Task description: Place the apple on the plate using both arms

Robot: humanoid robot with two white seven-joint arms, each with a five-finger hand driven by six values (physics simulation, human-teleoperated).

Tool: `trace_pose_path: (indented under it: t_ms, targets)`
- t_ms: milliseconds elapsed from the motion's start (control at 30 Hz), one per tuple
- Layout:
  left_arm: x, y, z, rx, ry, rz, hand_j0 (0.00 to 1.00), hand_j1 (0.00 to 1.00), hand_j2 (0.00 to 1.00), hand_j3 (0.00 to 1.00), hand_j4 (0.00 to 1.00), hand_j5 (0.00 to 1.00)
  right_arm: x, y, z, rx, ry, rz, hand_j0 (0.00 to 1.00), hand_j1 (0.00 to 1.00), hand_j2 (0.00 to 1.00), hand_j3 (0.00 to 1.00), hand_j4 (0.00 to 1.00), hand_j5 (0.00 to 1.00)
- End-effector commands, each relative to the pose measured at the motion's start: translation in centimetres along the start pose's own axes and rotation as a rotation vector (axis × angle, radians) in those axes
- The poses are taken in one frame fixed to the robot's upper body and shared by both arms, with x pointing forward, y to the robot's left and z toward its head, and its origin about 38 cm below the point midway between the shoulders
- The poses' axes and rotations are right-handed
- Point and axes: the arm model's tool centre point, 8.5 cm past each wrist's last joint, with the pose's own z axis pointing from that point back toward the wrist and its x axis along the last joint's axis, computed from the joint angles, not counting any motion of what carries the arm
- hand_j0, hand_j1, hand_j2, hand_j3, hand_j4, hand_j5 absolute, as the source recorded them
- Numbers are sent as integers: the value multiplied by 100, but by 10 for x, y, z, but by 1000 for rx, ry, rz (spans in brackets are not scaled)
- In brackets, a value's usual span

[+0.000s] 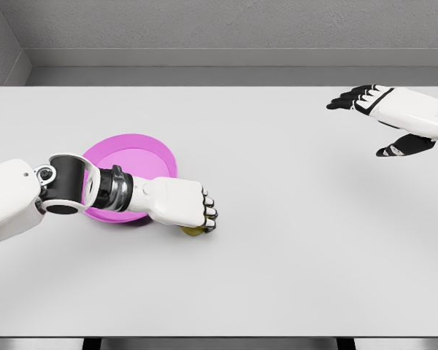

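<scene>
— On the surface [292, 277], left of the middle: what is listed there?

— Item one, the plate [142, 157], pink, round, lying flat. The left forearm crosses over its near rim. Item two, the apple [193, 231], yellowish, only a sliver showing beneath the left hand [186, 204]. It lies just off the plate's right edge, on the bare surface.

— State of that hand?

— Fingers curled down over the apple, knuckles up; it looks like a grasp, though the contact itself is hidden.

— And the other?

— Right hand [383, 117], raised at the far right, well apart from both items, fingers spread, holding nothing.

— The relation that matters?

— Plate lies to the left and slightly behind the held apple, close by. The left hand is much nearer; I judge a short carry toward the plate's centre suffices.
</scene>
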Motion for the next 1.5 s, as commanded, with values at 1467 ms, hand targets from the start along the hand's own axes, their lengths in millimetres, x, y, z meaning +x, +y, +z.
trace_pose_path:
  t_ms: [1467]
  targets:
    - [-106, -50, 101, 76, 383, 322, 38, 38, 38, 38, 38, 38, 0, -1, 0, -3, 1, -4, 100, 100, 100, 100, 100, 100]
